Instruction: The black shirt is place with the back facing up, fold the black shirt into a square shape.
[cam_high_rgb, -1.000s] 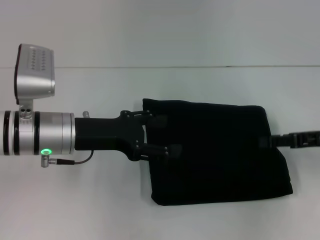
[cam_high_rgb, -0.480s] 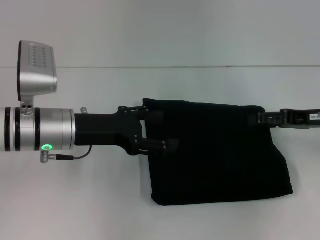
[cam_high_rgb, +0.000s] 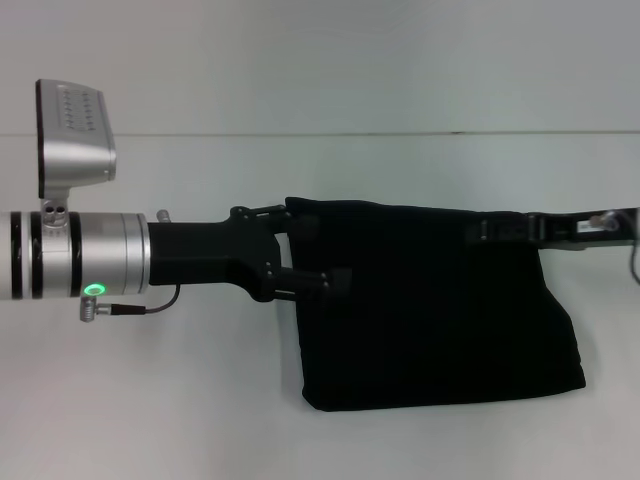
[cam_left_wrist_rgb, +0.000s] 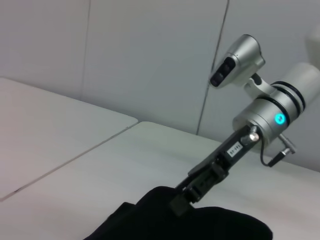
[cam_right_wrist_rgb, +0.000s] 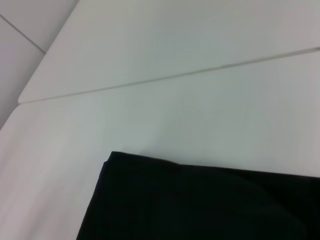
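Observation:
The black shirt (cam_high_rgb: 430, 310) lies folded into a rough rectangle on the white table (cam_high_rgb: 200, 420). My left gripper (cam_high_rgb: 325, 255) reaches in from the left; it is open, and its two fingers spread over the shirt's left edge near the far corner. My right gripper (cam_high_rgb: 487, 230) comes in from the right and lies low over the shirt's far edge. In the left wrist view the right gripper (cam_left_wrist_rgb: 182, 205) meets the shirt (cam_left_wrist_rgb: 175, 225), which humps up slightly there. The right wrist view shows only a corner of the shirt (cam_right_wrist_rgb: 200, 205) on the table.
A seam (cam_high_rgb: 400, 134) crosses the white table behind the shirt. The left arm's silver wrist with a green light (cam_high_rgb: 92, 292) and its camera block (cam_high_rgb: 72, 140) stand at the left. A grey wall (cam_left_wrist_rgb: 150, 60) stands beyond the table.
My right gripper has moved from the shirt's right edge up to its far edge and then leftward over the cloth. My left gripper has shifted slightly away. The shirt's outline is unchanged.

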